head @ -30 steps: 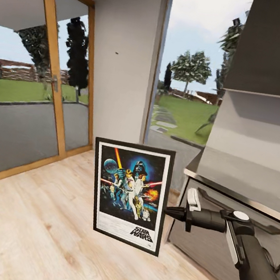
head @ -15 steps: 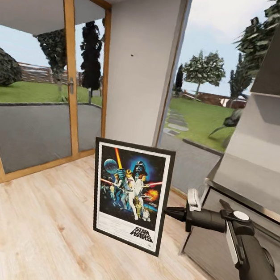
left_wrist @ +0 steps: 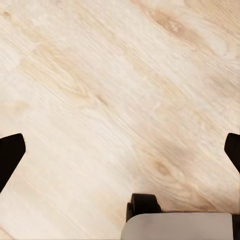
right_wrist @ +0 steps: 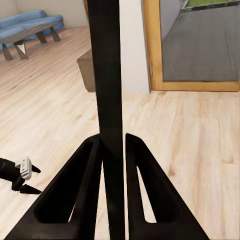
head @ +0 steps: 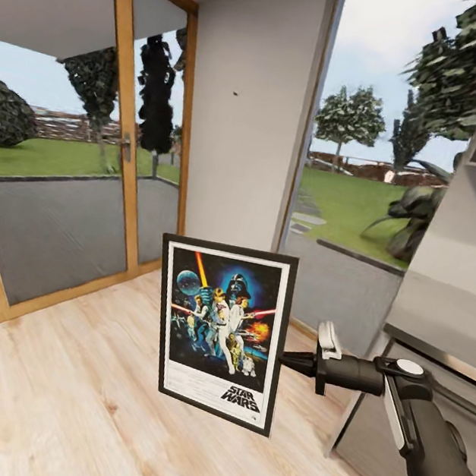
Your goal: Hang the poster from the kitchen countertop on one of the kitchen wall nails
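So the right hand (head: 285, 360) was pinching the poster (head: 219, 330) by its right edge, holding it upright above the wood floor (head: 52, 393). Left hand (left_wrist: 120, 150) was spread wide. Wall nail (head: 235, 93) sat high up the wall.

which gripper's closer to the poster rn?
Right. The right gripper is clamped on the poster at its edge. The left gripper hangs open over bare wood floor, with no poster near it.
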You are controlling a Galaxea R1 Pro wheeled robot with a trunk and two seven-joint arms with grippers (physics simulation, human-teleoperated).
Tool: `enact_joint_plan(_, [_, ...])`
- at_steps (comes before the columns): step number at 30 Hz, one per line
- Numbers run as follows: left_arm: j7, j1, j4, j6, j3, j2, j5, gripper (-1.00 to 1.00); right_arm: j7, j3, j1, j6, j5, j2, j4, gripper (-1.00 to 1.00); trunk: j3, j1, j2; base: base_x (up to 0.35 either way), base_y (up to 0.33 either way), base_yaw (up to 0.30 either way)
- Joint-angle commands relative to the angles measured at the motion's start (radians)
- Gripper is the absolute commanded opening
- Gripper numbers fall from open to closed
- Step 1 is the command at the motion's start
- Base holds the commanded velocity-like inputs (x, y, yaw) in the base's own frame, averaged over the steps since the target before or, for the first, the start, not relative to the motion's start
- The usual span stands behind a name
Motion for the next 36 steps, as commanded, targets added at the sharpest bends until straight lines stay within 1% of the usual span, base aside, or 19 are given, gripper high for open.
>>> enact_joint_plan(1, [-0.008,0.0,-0.001,-0.001,0.005,-0.001,0.0,1.0,0.006,0.0,-0.001,0.014,-0.002,0.0,0.0,-1.0,-0.001,0.001,-0.001,0.245,0.256,0.0])
enact_joint_plan(13, [-0.008,0.0,-0.001,-0.001,0.005,0.0,0.0,1.0,0.006,0.0,-0.001,0.014,-0.002,0.0,0.0,-1.0,-0.001,0.001,-0.001,0.233,0.243,0.0])
enact_joint_plan(26, [-0.005,0.0,-0.002,0.001,0.004,-0.002,0.0,1.0,0.007,0.0,-0.001,0.015,-0.001,0.0,-0.001,-1.0,-0.001,0.001,-0.001,0.024,0.025,0.0])
enact_joint_plan(36, [-0.005,0.0,-0.002,0.001,0.004,-0.002,0.0,1.0,0.008,0.0,-0.001,0.015,-0.003,0.0,0.0,-1.0,0.03,-0.038,0.069,0.0,0.0,0.0])
